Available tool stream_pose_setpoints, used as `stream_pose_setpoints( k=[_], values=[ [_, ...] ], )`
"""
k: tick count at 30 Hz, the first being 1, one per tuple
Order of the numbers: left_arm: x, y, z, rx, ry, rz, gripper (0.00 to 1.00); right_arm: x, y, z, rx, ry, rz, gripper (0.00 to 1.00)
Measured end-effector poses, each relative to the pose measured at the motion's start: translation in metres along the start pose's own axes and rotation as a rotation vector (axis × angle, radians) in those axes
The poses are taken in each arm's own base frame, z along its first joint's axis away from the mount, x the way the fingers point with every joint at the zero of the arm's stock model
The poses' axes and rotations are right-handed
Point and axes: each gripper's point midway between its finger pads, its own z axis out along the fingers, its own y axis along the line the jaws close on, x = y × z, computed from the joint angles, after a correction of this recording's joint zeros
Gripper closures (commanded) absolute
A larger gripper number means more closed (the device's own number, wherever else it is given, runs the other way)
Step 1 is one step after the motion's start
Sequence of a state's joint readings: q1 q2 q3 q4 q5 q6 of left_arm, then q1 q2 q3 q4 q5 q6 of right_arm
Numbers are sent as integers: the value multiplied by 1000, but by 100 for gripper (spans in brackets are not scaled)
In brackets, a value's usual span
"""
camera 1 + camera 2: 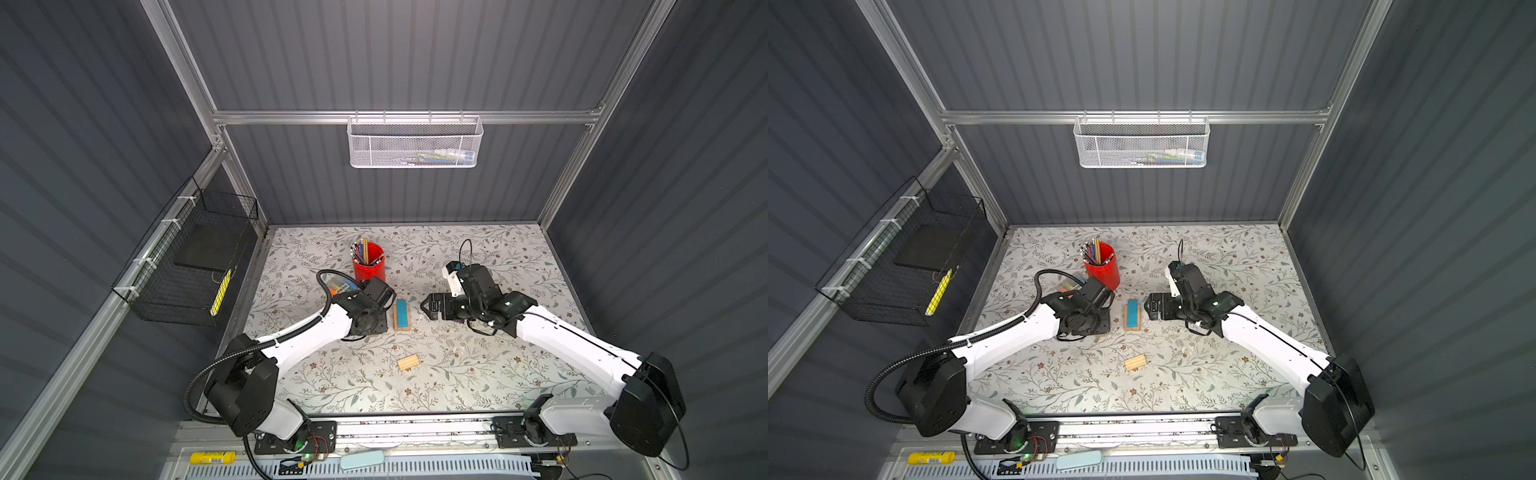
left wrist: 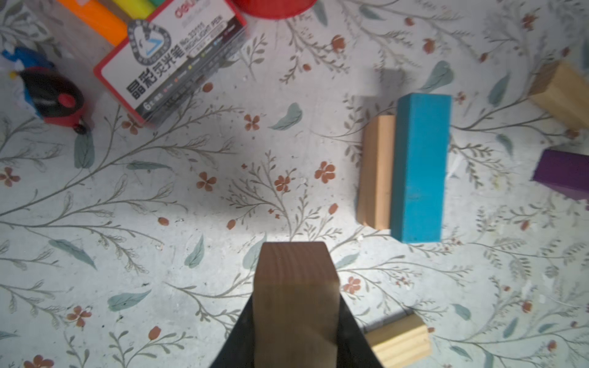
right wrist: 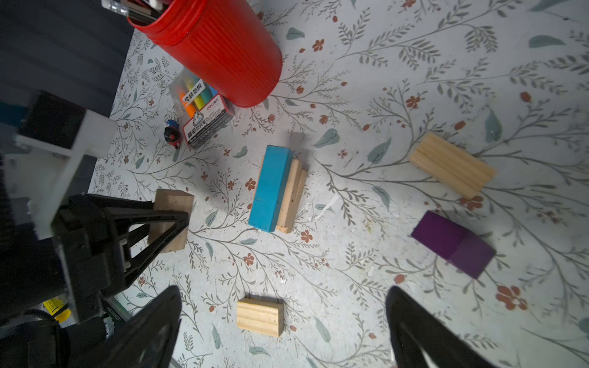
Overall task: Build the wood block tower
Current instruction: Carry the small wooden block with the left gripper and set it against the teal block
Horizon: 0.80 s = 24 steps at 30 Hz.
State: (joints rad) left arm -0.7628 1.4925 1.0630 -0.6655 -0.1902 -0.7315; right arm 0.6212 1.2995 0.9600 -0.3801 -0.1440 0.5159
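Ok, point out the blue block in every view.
Top view: blue block near the middle, lying on tan bricks.
Top view: same place.
Left wrist: beyond the held brick, atop the tan bricks.
Right wrist: mid-picture.
Shared landmark: red cup.

Purple block (image 2: 562, 173) partly beyond the left wrist view's edge

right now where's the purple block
The purple block lies on the table, to the robot's right of the blue block, apart from it, near a tan block; both wrist views show it.
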Motion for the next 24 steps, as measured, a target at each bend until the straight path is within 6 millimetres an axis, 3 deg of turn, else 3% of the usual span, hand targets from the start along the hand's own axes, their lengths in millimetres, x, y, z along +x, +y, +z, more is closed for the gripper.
stream_pose_setpoints(
  k=[5,10,16,24],
  values=[
    [-16,-37,-11,41,-16,18,86,0,-26,-3,39,2,75,1],
    [-26,-64,7,30,9,44,87,1,-44,-6,60,0,136,1],
    [-28,-73,32,-18,53,66,88,8,-54,-5,64,13,176,1],
    [-38,-79,42,-50,45,79,87,11,-60,-4,58,26,209,1]
  ],
)
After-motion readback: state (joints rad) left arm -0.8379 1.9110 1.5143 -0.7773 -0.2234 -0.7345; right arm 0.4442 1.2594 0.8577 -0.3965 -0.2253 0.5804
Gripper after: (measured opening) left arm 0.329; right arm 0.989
